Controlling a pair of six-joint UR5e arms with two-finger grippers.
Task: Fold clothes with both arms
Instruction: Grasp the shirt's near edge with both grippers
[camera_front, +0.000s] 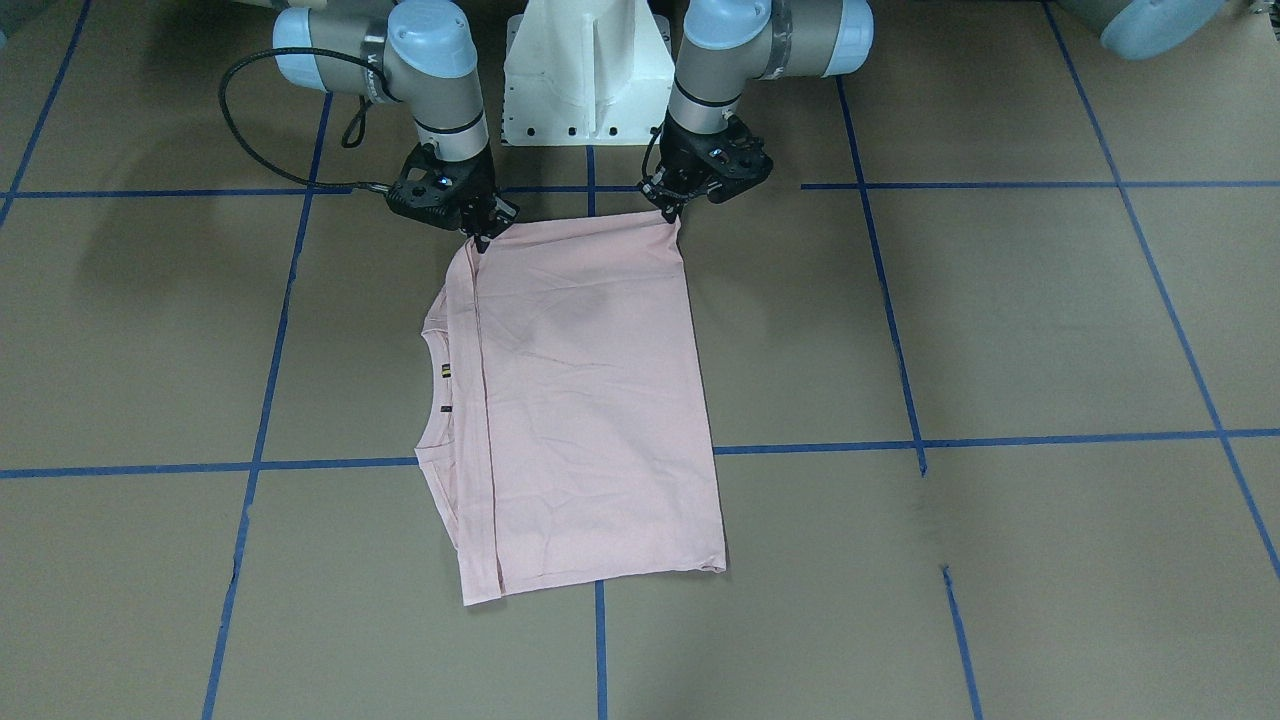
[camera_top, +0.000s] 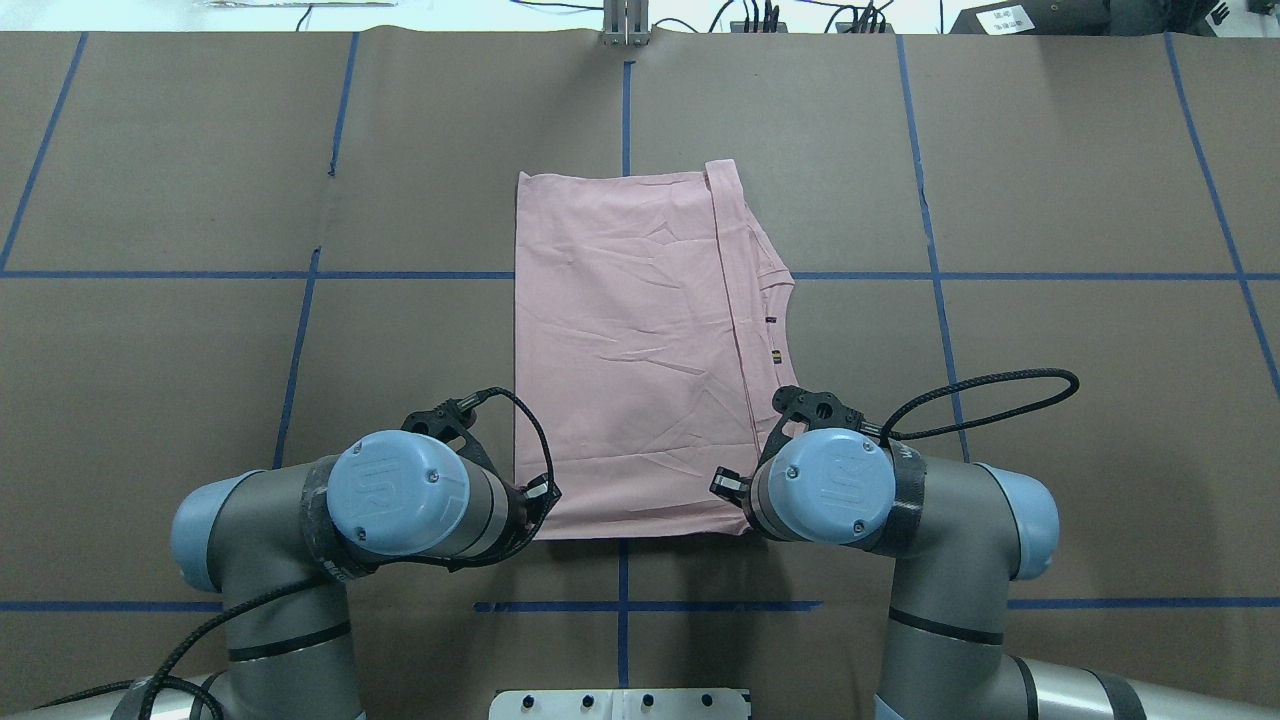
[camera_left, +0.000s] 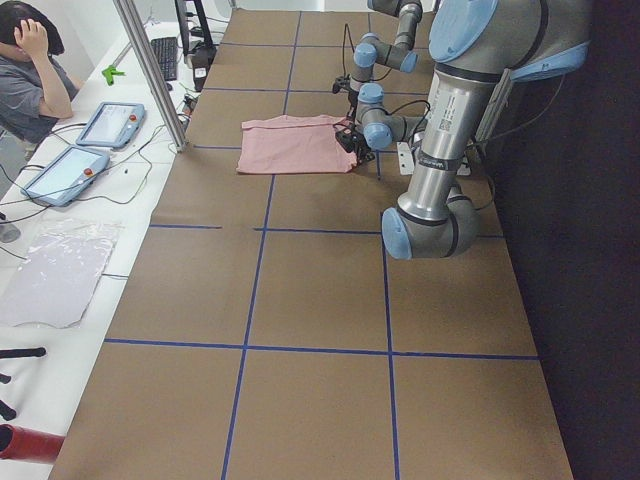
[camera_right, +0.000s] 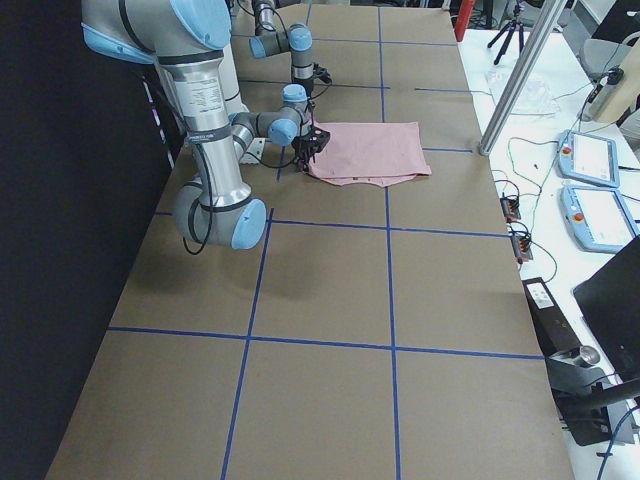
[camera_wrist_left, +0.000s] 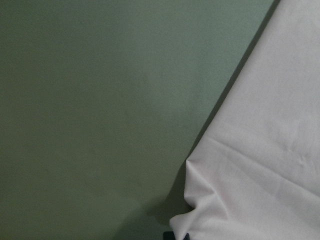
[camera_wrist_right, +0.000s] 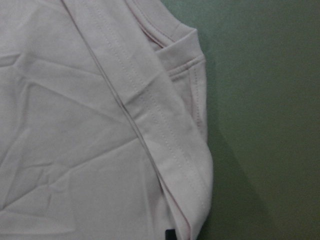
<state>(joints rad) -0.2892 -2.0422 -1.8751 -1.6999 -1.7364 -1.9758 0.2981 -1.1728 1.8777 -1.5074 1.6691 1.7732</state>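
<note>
The pale pink T-shirt (camera_front: 590, 400) lies folded on the brown table, plain back up, with its neckline and a small dark tag (camera_front: 446, 372) on the robot's right side. It also shows in the overhead view (camera_top: 630, 340). My left gripper (camera_front: 672, 212) is shut on the shirt's near left corner, and the cloth puckers at its tips in the left wrist view (camera_wrist_left: 177, 236). My right gripper (camera_front: 483, 238) is shut on the near right corner, at the folded hem in the right wrist view (camera_wrist_right: 170, 235). Both corners stay low at the table.
The white pedestal base (camera_front: 588, 75) stands just behind the shirt's near edge. Blue tape lines (camera_front: 900, 340) mark a grid on the table. A metal post (camera_left: 150, 75), tablets (camera_left: 65, 170) and a seated operator (camera_left: 30, 75) are beyond the far edge.
</note>
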